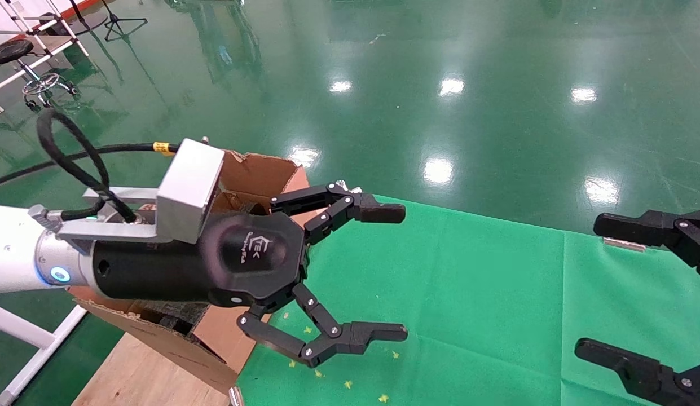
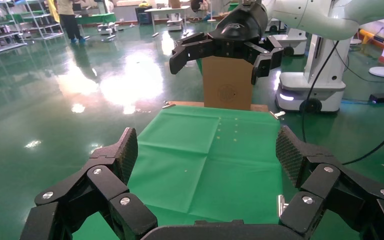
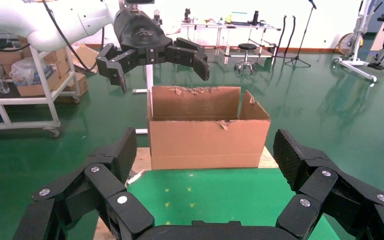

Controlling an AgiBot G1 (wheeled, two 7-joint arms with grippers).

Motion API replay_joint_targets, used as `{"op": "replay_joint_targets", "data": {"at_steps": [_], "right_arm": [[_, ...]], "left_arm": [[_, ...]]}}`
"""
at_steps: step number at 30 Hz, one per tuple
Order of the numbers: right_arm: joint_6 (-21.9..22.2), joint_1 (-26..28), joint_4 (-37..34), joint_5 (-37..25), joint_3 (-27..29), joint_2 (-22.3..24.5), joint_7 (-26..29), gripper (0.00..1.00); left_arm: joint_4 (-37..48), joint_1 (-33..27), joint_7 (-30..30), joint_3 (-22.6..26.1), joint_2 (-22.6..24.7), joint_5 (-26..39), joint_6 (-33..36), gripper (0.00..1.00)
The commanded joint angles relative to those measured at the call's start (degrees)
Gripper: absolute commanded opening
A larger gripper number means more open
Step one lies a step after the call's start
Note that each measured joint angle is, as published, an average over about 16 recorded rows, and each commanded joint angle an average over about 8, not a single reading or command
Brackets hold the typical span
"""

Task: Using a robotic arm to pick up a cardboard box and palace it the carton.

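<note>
The robotic arm, my left one, reaches in from the left of the head view. Its gripper (image 1: 404, 273) hangs open and empty over the green cloth, just off the carton's (image 1: 259, 175) right side. The carton (image 3: 205, 140) is a long tan box with ragged top edges, standing on a wooden board. In the right wrist view, the left gripper (image 3: 160, 75) hovers above the carton. My right gripper (image 1: 588, 286) is open and empty at the right edge. The cardboard box is in view.
A green cloth (image 1: 485, 293) covers the table, clipped at its edges, with small yellow marks (image 1: 350, 384) near the carton. Beyond the cloth's far end in the left wrist view, a tan upright box face (image 2: 227, 82) stands behind the right gripper. Glossy green floor surrounds the table.
</note>
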Motion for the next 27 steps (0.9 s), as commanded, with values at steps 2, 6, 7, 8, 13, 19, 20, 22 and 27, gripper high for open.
{"op": "replay_joint_targets", "data": {"at_steps": [2,6,7,8,13,19,20,22,27], "right_arm": [[0.0,0.0,0.0,0.0,0.0,0.0,0.0,1.0],[0.0,0.0,0.0,0.0,0.0,0.0,0.0,1.0],[0.0,0.0,0.0,0.0,0.0,0.0,0.0,1.0],[0.0,0.0,0.0,0.0,0.0,0.0,0.0,1.0],[0.0,0.0,0.0,0.0,0.0,0.0,0.0,1.0],[0.0,0.0,0.0,0.0,0.0,0.0,0.0,1.0],[0.0,0.0,0.0,0.0,0.0,0.0,0.0,1.0],[0.0,0.0,0.0,0.0,0.0,0.0,0.0,1.0],[0.0,0.0,0.0,0.0,0.0,0.0,0.0,1.0]], "left_arm": [[0.04,-0.03,-0.01,0.02,0.0,0.04,-0.01,1.0],[0.06,-0.05,-0.03,0.04,0.0,0.06,-0.03,1.0],[0.07,-0.05,-0.03,0.04,0.0,0.07,-0.04,1.0],[0.07,-0.05,-0.03,0.05,0.0,0.07,-0.04,1.0],[0.09,-0.07,-0.04,0.07,0.0,0.1,-0.06,1.0],[0.11,-0.09,-0.04,0.09,0.0,0.12,-0.07,1.0],[0.12,-0.09,-0.04,0.1,0.0,0.12,-0.07,1.0],[0.12,-0.1,-0.04,0.1,0.0,0.13,-0.07,1.0],[0.14,-0.11,-0.04,0.11,0.0,0.14,-0.07,1.0]]}}
